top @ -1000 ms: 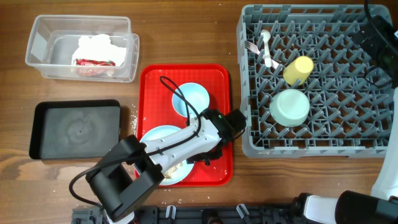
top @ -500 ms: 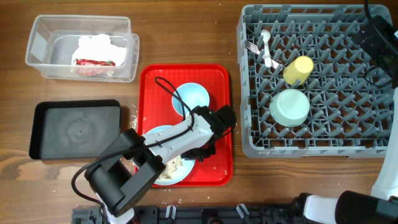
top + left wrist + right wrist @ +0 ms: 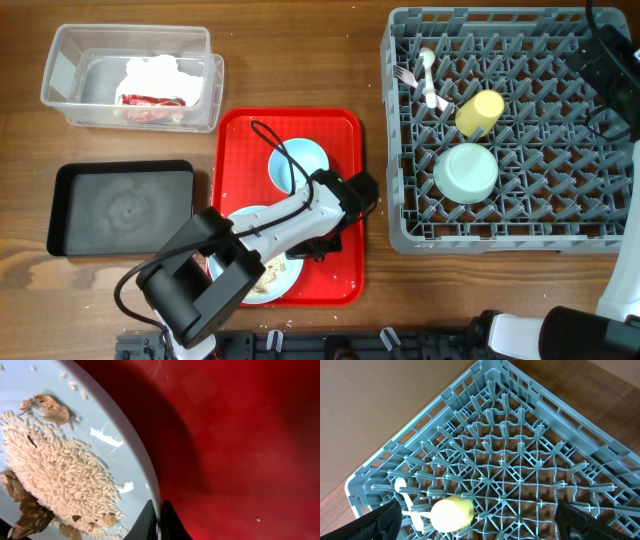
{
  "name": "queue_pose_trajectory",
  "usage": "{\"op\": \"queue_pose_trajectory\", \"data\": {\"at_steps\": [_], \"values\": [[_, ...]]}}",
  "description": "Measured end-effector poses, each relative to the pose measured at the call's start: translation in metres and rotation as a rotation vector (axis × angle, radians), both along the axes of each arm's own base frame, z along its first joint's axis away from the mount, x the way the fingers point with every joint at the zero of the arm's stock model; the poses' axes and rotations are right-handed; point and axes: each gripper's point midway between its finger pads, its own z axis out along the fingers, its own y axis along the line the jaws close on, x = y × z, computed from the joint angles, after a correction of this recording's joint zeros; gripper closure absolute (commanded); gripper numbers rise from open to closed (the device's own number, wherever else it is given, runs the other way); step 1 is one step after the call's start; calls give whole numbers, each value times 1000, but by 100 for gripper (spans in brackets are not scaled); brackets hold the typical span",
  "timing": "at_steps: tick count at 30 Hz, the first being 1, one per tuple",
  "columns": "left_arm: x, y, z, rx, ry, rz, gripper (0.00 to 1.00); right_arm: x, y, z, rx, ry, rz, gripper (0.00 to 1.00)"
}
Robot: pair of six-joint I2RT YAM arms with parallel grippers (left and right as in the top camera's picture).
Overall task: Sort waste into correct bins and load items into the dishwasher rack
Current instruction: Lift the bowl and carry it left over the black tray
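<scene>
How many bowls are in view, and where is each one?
2. A small light blue bowl sits on the red tray, next to the plate. A mint green bowl is in the grey rack. No other bowl shows.

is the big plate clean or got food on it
Food on it: the left wrist view shows rice and brown bits lying on the plate.

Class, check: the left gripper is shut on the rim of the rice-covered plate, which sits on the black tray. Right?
No: the plate sits on the red tray, not the black tray; the overhead view shows it. The left gripper does grip its rim.
</scene>
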Motion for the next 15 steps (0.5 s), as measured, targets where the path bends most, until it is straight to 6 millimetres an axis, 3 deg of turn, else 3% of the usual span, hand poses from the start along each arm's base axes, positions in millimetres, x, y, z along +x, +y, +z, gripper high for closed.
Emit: {"op": "queue_pose_trajectory", "data": {"at_steps": [6, 15], "values": [[13, -7, 11, -5, -44, -7, 96, 0, 0, 0, 0, 0, 0, 0], [20, 3, 32, 72, -66, -26, 96, 0, 0, 0, 0, 0, 0, 0]]}}
